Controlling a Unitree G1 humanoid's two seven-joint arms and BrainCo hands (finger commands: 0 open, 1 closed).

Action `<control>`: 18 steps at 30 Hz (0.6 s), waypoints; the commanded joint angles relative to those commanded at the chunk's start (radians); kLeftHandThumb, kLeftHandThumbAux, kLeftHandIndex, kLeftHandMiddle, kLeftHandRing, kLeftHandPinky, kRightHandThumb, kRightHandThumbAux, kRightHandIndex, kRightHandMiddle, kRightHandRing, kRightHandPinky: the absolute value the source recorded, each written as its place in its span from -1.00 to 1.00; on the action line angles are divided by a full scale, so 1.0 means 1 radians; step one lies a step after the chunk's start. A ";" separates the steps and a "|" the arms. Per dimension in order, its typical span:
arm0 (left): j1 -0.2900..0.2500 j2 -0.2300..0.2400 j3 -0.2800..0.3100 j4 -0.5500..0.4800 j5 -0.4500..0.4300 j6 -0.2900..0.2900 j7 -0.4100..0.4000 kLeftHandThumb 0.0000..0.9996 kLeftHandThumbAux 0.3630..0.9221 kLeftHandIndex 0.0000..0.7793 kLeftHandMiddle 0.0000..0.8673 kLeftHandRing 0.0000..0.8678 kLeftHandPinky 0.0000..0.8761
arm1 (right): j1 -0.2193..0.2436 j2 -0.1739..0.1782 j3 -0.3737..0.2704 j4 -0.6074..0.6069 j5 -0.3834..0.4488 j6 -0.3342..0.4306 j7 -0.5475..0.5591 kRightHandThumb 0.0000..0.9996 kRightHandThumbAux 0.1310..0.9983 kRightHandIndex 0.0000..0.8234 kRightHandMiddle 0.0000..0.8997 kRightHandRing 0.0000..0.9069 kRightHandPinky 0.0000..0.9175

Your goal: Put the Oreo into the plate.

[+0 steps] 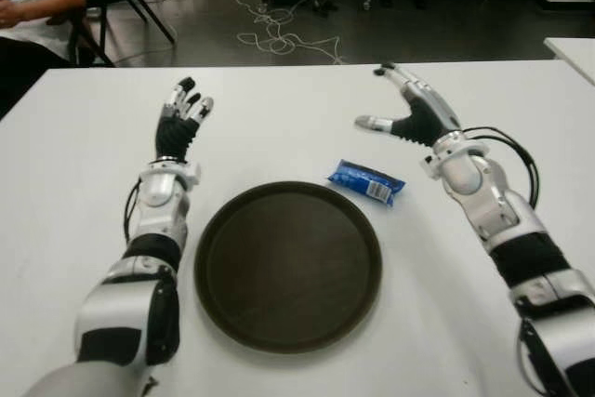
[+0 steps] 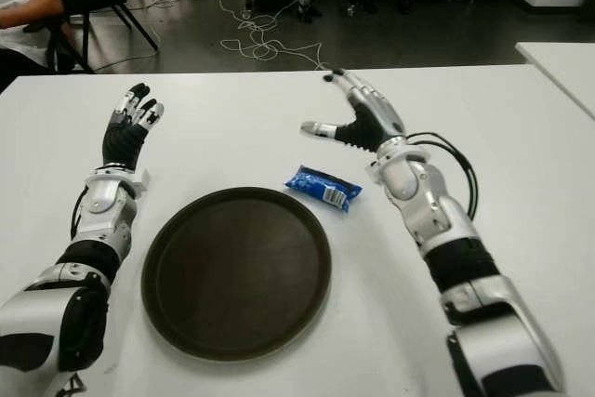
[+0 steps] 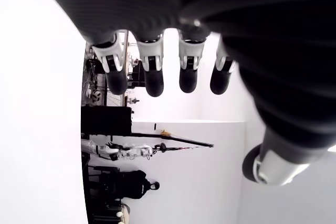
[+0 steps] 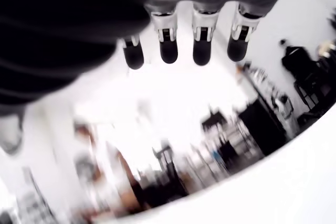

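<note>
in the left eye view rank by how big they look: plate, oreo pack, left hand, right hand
1. plate, largest by far
2. right hand, open
3. left hand, also open
4. Oreo pack, smallest

We saw silver-and-black arms with glossy shells; the left hand (image 1: 179,118) and right hand (image 1: 414,111) had black palms, silver fingers and dark fingertips; black cables (image 1: 509,151) looped at the right wrist.
</note>
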 joint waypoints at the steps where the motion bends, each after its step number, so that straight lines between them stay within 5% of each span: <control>1: 0.001 0.001 -0.001 0.002 0.002 0.000 0.000 -1.00 -0.03 -0.86 -0.80 -0.85 -0.85 | 0.005 -0.003 0.004 -0.022 -0.012 0.021 0.016 -0.87 -0.56 -1.00 -1.00 -1.00 -1.00; 18: 0.003 0.008 -0.004 0.013 0.025 0.014 0.022 -1.00 -0.01 -0.76 -0.69 -0.75 -0.76 | 0.011 -0.056 0.105 -0.228 -0.216 0.290 0.301 -1.00 -0.64 -1.00 -1.00 -1.00 -1.00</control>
